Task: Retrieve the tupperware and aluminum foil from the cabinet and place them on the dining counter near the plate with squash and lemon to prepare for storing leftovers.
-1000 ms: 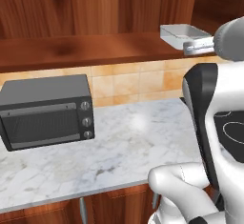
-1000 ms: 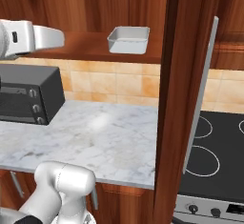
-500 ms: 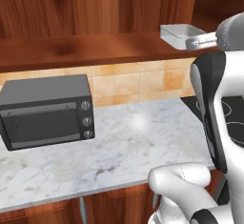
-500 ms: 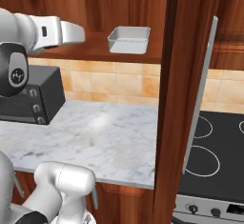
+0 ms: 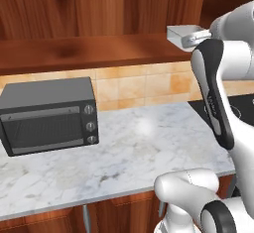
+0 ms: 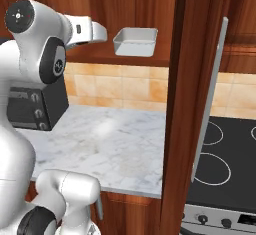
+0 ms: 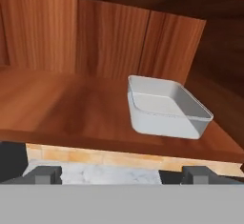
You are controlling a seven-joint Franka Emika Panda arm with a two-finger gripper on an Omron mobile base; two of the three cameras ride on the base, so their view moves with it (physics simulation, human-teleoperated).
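Grey-white tupperware (image 7: 166, 107) sits on the cabinet (image 7: 71, 108) shelf; the gripper (image 7: 123, 174) hangs short of it, jaws wide.

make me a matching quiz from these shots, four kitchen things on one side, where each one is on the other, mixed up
Things:
1. tupperware
2. microwave
3. stovetop
4. end effector

Places:
A. on the marble worktop, by the tiled wall
B. right of the tall wooden panel
C. on the cabinet shelf, near its front edge
D. raised to shelf height, open, short of the container

Pairs: 1-C, 2-A, 3-B, 4-D
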